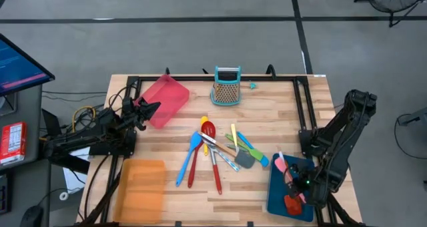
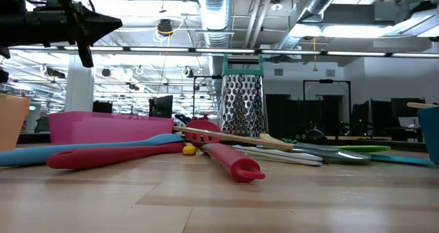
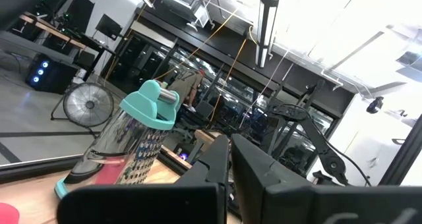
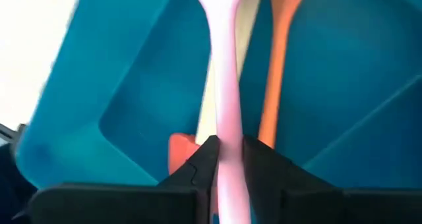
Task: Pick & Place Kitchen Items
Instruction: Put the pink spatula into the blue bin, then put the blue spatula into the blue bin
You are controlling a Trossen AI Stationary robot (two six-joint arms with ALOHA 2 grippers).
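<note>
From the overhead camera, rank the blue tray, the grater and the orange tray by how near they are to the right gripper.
1. Blue tray: directly beneath the right gripper.
2. Grater: far edge, middle.
3. Orange tray: near edge, left side.

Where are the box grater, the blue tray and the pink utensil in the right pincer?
box grater point(image 1: 227, 92): high view, on its orange mesh face.
blue tray point(image 1: 278, 197): high view, on a bare part near its left edge.
pink utensil point(image 4: 226, 85): right wrist view, on its handle ahead of the pincer.
</note>
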